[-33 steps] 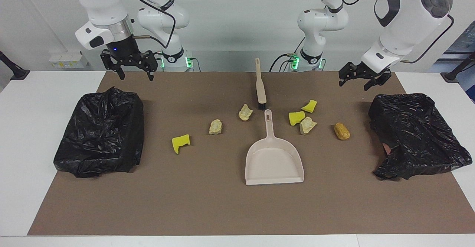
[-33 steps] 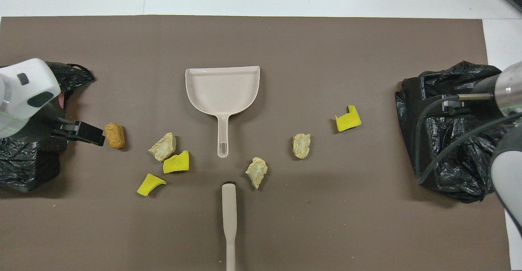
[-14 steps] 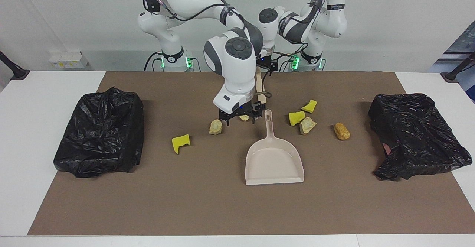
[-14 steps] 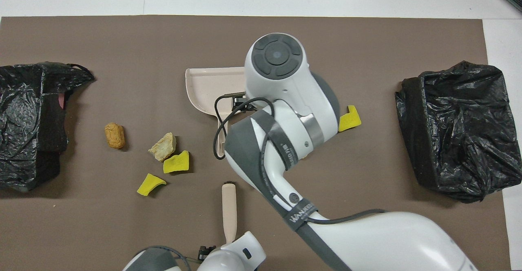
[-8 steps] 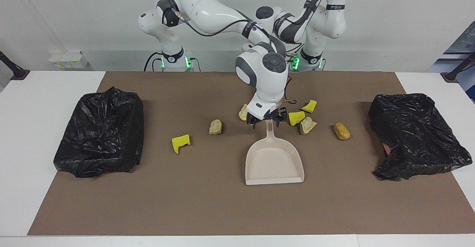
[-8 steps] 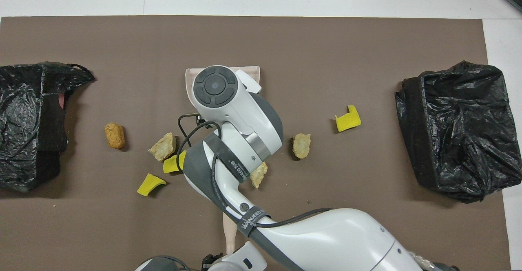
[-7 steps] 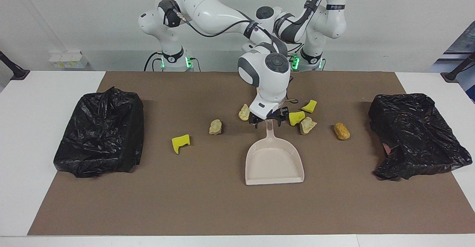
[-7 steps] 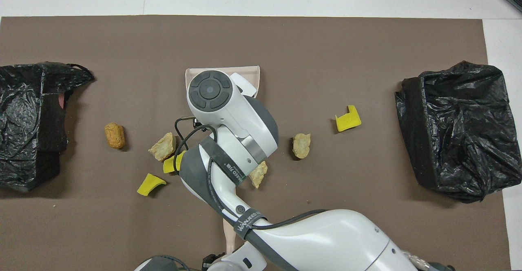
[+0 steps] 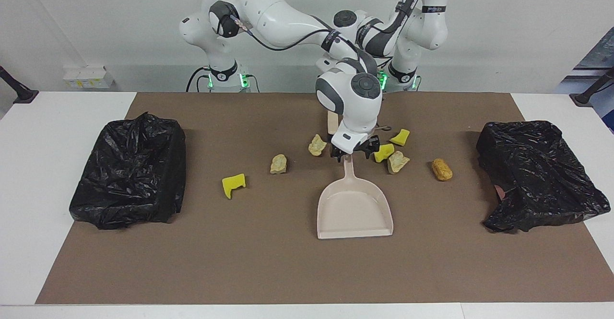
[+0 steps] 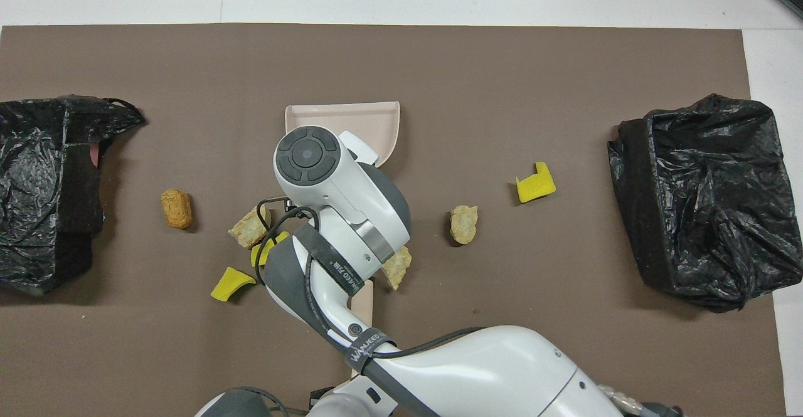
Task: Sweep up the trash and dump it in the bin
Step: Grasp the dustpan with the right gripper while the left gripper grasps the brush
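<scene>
Facing view: the right end effector stands with jaws spread astride the handle of the beige plastic dustpan, poised to grip it. Yellow sponge, beige rock-like and orange-brown trash scraps lie on the desk to either side of it.

Overhead view: the left end effector is closed but hidden under the right arm, near the beige brush, probably holding it for sweeping.

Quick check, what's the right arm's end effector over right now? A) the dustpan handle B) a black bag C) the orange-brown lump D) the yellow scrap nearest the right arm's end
A: in the facing view the right end effector sits at the top of the dustpan handle, well apart from the lump and both bags, but right beside that yellow scrap.
</scene>
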Controlling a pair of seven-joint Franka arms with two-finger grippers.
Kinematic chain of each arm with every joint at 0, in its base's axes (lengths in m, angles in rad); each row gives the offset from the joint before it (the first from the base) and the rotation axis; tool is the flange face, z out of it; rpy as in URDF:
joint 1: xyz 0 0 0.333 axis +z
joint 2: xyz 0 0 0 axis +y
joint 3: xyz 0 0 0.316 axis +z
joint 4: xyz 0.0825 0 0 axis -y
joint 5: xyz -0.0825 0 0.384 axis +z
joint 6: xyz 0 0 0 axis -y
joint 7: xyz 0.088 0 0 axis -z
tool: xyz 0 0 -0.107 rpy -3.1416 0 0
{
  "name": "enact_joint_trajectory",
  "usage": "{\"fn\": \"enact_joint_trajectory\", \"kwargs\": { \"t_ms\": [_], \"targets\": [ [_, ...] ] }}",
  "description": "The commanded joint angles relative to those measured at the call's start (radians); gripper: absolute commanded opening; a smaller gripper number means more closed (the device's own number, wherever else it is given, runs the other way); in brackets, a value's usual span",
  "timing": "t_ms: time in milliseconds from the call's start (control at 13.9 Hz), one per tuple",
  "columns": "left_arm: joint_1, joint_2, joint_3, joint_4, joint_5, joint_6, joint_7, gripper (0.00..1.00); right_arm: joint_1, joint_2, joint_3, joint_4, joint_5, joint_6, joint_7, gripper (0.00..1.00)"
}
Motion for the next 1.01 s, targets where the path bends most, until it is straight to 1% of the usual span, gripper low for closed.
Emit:
{"fn": "enact_joint_trajectory", "kwargs": {
  "t_ms": [0,72,144,288,360,504,648,720,863,935],
  "targets": [
    [0.024,-0.031,0.000,-0.023,-0.006,-0.014,0.002,0.00,-0.012,-0.029,0.010,-0.070,0.019,0.034,0.013,0.84],
    [0.050,-0.038,0.000,-0.023,-0.006,-0.023,0.004,0.00,-0.013,-0.041,0.010,-0.094,0.019,0.040,0.013,0.73],
    [0.075,-0.046,0.000,-0.023,-0.006,-0.040,0.009,0.00,-0.015,-0.052,0.010,-0.116,0.019,0.042,0.015,0.54],
    [0.112,-0.063,0.000,-0.025,0.000,-0.053,0.018,0.00,-0.021,-0.052,0.008,-0.111,0.012,0.042,0.015,0.07],
    [0.138,-0.068,0.000,-0.025,0.009,-0.053,0.024,0.00,-0.024,-0.052,0.008,-0.108,0.006,0.040,0.015,0.00],
    [0.165,-0.066,0.000,-0.026,0.021,-0.059,0.077,0.00,-0.041,-0.052,-0.001,-0.107,-0.004,0.042,-0.005,0.00],
    [0.217,-0.069,0.002,-0.020,0.032,-0.118,0.201,0.00,-0.088,-0.075,-0.001,-0.105,-0.003,0.042,-0.046,0.00],
    [0.265,-0.072,0.002,-0.011,0.035,-0.152,0.264,0.00,-0.099,-0.090,-0.001,-0.107,-0.001,0.042,-0.095,0.00],
    [0.323,-0.077,0.003,0.014,0.041,-0.192,0.337,0.00,-0.116,-0.107,-0.001,-0.113,-0.001,0.040,-0.210,0.00],
    [0.366,-0.077,0.002,0.033,0.067,-0.216,0.364,0.00,-0.121,-0.107,-0.001,-0.113,-0.001,0.042,-0.250,0.00]
  ]
}}
